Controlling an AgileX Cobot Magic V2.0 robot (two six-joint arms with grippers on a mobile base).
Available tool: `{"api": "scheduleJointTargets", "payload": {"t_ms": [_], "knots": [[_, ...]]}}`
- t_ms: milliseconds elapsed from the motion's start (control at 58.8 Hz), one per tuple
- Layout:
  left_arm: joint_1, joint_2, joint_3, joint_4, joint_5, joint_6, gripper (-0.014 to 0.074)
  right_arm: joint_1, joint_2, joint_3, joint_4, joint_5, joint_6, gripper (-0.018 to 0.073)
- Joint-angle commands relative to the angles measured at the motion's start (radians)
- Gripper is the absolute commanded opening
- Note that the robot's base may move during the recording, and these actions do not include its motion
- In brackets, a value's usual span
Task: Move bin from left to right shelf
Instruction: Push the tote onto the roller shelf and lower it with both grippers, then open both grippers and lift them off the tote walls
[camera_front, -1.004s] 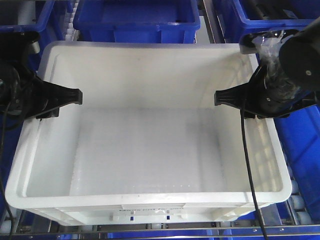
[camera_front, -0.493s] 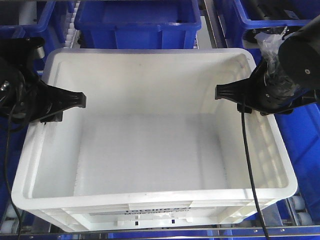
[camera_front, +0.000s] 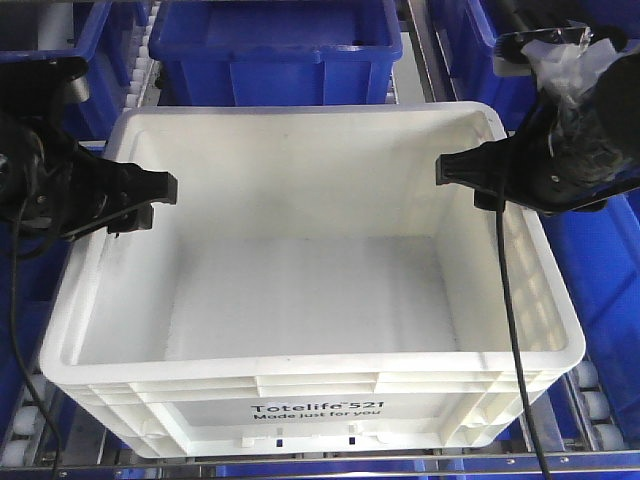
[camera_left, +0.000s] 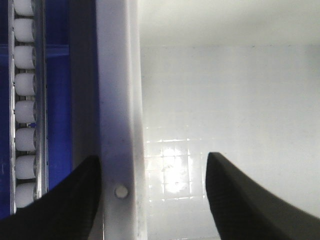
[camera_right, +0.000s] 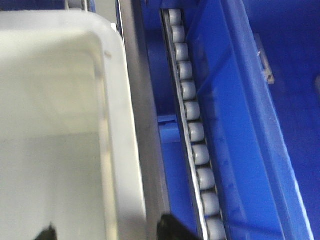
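The white bin (camera_front: 310, 372), labelled Totelife 521, is empty and fills the middle of the front view. My left gripper (camera_front: 125, 200) straddles its left rim, one black finger (camera_front: 160, 187) inside the bin. In the left wrist view the gripper (camera_left: 155, 200) is wide apart: the outer finger touches the rim (camera_left: 117, 100), the inner finger stands clear of the wall. My right gripper (camera_front: 490, 180) straddles the right rim, one finger (camera_front: 450, 170) inside. In the right wrist view its (camera_right: 107, 231) tips sit on either side of the rim (camera_right: 120, 125), apart.
A blue bin (camera_front: 270, 45) stands right behind the white one, and more blue bins flank it on the right (camera_front: 600, 280) and the left. Roller rails run alongside it (camera_right: 192, 115) (camera_left: 25, 100). A black cable (camera_front: 505, 300) hangs over the bin's right side.
The white bin has moved away from the camera and its front label now shows. Both grippers stayed astride the side rims.
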Motion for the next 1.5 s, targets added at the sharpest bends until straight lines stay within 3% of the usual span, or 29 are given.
{"api": "scheduleJointTargets", "payload": {"t_ms": [0,119,289,544,766,1021,1140,1225,1242,1259,1395,1480], "knots": [[-0.006,-0.059,-0.035,0.018,-0.051,0.015,0.044,-0.001,-0.063,-0.034,-0.023,-0.046,-0.047,0.0406],[-0.006,-0.098,-0.014,0.022,-0.061,0.058,0.044,-0.001,-0.095,-0.034,-0.011,-0.049,-0.102,0.0406],[-0.006,-0.202,0.11,0.033,-0.16,0.068,0.044,-0.001,-0.153,-0.013,-0.004,-0.089,-0.169,0.0406],[-0.006,-0.32,0.236,0.033,-0.237,0.079,0.044,-0.001,-0.296,0.216,-0.003,-0.309,-0.172,0.0405],[-0.006,-0.383,0.295,0.03,-0.25,0.085,0.044,-0.001,-0.397,0.385,-0.011,-0.396,-0.201,0.0405],[-0.006,-0.565,0.398,0.011,-0.341,0.191,0.044,-0.001,-0.648,0.569,-0.007,-0.558,-0.24,0.0405],[-0.006,-0.67,0.433,-0.053,-0.368,0.275,0.044,-0.001,-0.793,0.613,-0.001,-0.554,-0.254,0.0405],[-0.006,-0.756,0.467,-0.139,-0.391,0.354,0.044,-0.001,-0.897,0.64,0.035,-0.552,-0.31,0.0405],[-0.006,-0.857,0.517,-0.251,-0.41,0.457,0.044,-0.001,-1.034,0.678,0.127,-0.545,-0.425,0.0405],[-0.006,-0.87,0.527,-0.271,-0.413,0.477,0.044,-0.001,-1.051,0.682,0.142,-0.541,-0.439,0.0405],[-0.006,-1.025,0.612,-0.381,-0.431,0.608,0.044,-0.001,-1.237,0.74,0.307,-0.487,-0.593,0.0405],[-0.006,-1.123,0.672,-0.402,-0.44,0.637,0.0439,-0.001,-1.352,0.793,0.335,-0.482,-0.621,0.0405]]}}
